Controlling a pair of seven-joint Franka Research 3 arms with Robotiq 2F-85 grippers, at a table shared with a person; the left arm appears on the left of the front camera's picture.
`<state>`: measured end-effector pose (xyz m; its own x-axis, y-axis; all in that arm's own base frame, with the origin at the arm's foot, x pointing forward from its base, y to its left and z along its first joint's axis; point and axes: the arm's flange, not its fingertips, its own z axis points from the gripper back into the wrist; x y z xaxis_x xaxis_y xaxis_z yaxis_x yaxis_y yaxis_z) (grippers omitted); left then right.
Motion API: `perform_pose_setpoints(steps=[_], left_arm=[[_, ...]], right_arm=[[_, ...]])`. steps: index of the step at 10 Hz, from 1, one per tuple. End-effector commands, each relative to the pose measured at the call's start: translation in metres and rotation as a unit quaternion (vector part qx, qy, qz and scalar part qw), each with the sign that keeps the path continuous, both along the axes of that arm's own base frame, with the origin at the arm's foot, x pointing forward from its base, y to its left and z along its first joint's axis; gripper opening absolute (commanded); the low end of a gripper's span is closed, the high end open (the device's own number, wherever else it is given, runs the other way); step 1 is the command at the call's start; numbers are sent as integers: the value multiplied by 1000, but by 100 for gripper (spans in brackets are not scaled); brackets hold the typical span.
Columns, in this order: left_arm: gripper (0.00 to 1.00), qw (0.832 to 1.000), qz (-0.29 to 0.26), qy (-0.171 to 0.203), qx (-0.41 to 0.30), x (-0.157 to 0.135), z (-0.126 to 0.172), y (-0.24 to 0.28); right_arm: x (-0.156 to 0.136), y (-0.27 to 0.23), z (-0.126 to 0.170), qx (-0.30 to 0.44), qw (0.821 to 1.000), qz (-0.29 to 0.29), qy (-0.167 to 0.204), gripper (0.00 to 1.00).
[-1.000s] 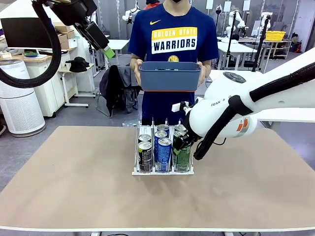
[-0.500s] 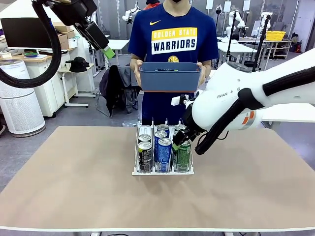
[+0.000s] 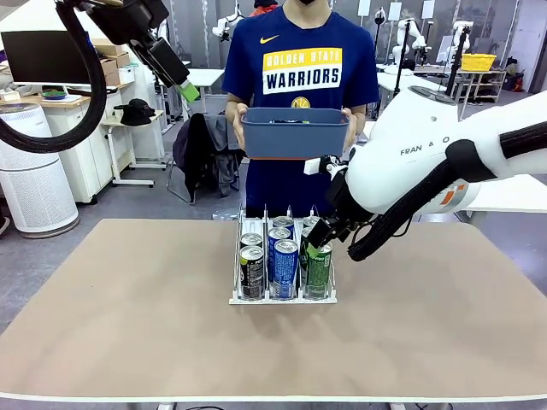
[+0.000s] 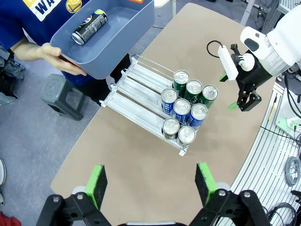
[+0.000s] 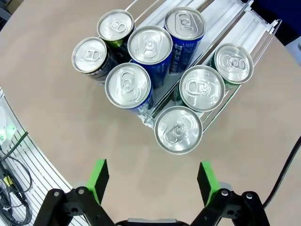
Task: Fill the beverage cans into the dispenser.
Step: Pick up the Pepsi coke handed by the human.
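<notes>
The dispenser (image 3: pixel 282 296) stands mid-table with several beverage cans (image 3: pixel 285 256) upright at its near end: black in the left lane, blue in the middle, green (image 3: pixel 318 266) on the right. My right gripper (image 3: pixel 318 242) hangs open just above the front green can, touching nothing. From above, in the right wrist view, silver can tops (image 5: pixel 178 129) fill only the near part of the dispenser's (image 5: pixel 244 33) three lanes, with my right gripper (image 5: pixel 153 178) open below them. My left gripper (image 4: pixel 151 183) is open and held high, looking down on the dispenser (image 4: pixel 134 87) and the cans (image 4: pixel 186 106).
A person at the far side holds a blue bin (image 3: pixel 295 132) at chest height; one black can (image 4: pixel 89 27) lies in that bin (image 4: pixel 127 42). My left arm (image 3: pixel 162 55) is raised at the upper left. Bare tabletop surrounds the dispenser.
My right gripper has opened, let go of the front green can in the right lane, and risen up and to the right. The left arm and the person have not moved.
</notes>
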<state>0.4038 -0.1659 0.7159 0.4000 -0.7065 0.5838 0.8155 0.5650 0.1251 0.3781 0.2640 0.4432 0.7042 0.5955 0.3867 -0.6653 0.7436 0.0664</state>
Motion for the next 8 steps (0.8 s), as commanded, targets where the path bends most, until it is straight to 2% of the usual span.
perform_pose_setpoints(steps=[1,7,8], left_arm=[[100,1000,1,-1,0,1,-2,1],[100,1000,1,-1,0,1,-2,1],[100,1000,1,-1,0,1,-2,1]], right_arm=[[3,1,-3,2,1000,-1,-5,100],[1,0,-1,0,1000,0,1,100],[-9,-1,8,-1,999,44,0,100]])
